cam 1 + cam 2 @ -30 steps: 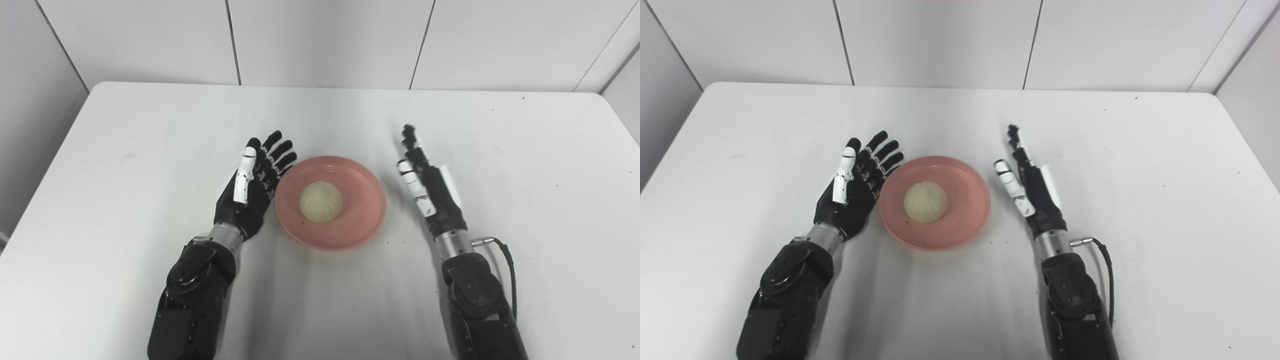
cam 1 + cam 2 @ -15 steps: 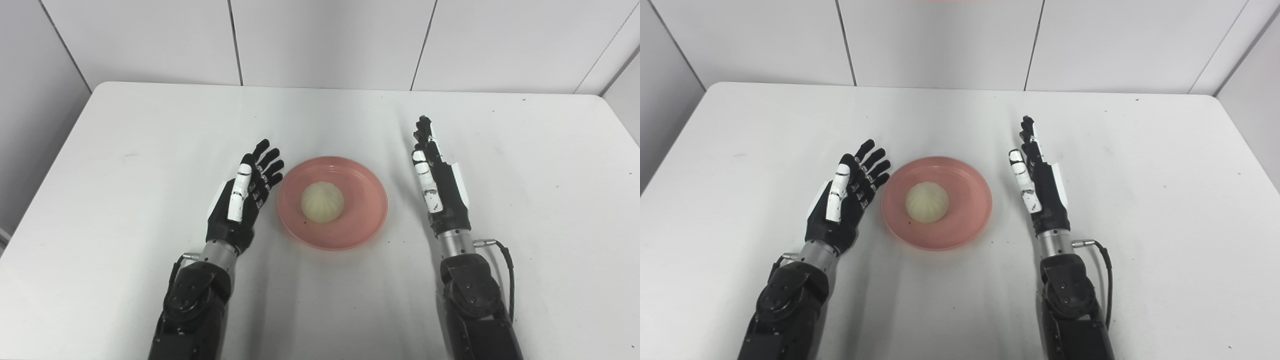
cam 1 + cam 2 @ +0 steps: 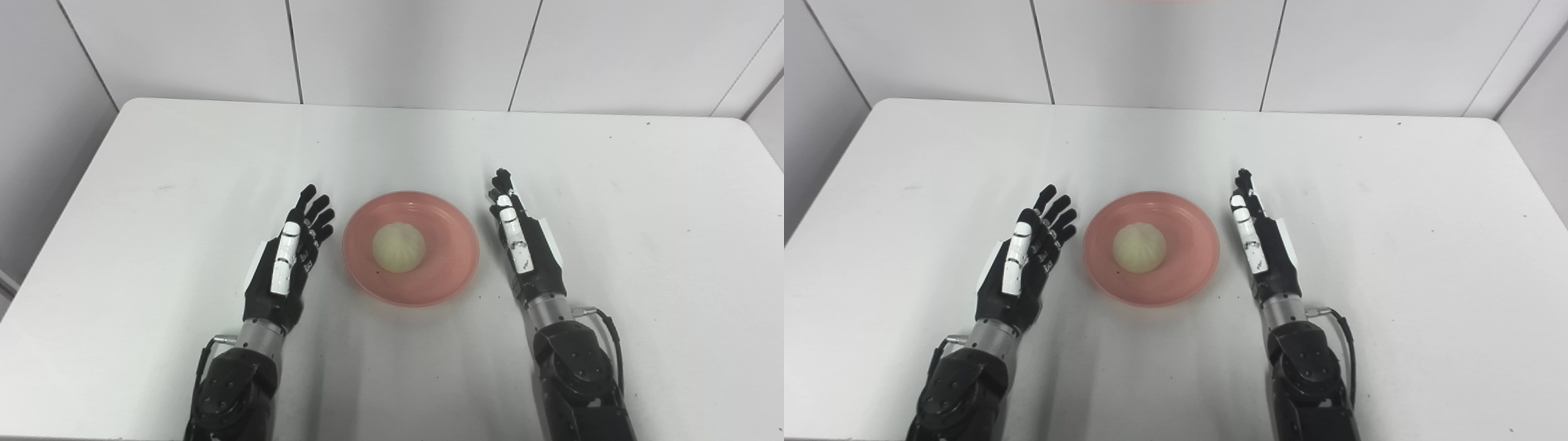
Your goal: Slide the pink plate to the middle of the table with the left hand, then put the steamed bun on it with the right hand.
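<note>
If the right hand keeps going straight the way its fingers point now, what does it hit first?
Nothing, it seems. The right hand points toward the far edge of the table, passing beside the pink plate rather than over it. That stretch of tabletop looks bare up to the wall, though height above the table is hard to judge.

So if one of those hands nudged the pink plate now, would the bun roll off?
Probably not. The steamed bun looks domed with a flat base, sitting near the middle of the pink plate, so it should ride along. The plate's raised rim would likely stop a slide. The plate itself looks light and smooth, so it should glide easily on the table.
</note>
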Robot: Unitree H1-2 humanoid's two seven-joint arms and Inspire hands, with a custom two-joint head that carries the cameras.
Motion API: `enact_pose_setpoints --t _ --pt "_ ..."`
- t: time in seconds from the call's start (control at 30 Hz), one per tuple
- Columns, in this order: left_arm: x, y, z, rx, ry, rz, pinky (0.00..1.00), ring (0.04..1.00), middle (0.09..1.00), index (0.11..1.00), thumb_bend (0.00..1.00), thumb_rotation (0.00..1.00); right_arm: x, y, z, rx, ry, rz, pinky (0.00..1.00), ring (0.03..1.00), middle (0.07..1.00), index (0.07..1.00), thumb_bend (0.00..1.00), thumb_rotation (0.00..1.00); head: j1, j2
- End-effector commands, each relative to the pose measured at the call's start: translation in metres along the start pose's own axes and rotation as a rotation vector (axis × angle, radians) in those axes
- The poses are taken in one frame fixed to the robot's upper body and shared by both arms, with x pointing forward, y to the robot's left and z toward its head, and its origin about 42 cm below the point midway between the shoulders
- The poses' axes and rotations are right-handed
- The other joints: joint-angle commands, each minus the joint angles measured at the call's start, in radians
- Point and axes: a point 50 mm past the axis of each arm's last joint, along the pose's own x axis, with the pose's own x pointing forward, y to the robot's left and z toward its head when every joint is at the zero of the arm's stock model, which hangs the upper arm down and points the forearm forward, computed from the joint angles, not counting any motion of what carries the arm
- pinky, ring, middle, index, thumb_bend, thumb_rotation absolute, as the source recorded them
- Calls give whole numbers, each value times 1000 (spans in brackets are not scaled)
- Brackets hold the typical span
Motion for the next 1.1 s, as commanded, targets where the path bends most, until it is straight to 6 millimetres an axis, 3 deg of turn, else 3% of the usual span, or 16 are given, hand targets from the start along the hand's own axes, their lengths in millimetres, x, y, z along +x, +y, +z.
enact_pose_setpoints --t 0.0,0.33,0.77,1.07 --pt "-5 9 -21 15 101 39 939 937 954 951 552 1000 2 8 -7 37 55 9 1000 1000 1000 1000 171 1000 6 -2" --pt "10 16 -22 40 106 64 921 918 933 933 521 1000 9 10 -10 64 81 -4 1000 1000 1000 1000 163 1000 1 -17" --pt "11 15 -25 48 112 56 913 911 929 927 520 1000 9 12 -12 41 85 -9 1000 1000 1000 1000 159 1000 2 -15" --pt "11 14 -25 38 112 56 910 913 925 925 522 1000 9 11 -13 16 78 -4 1000 987 999 1000 208 1000 3 -14"
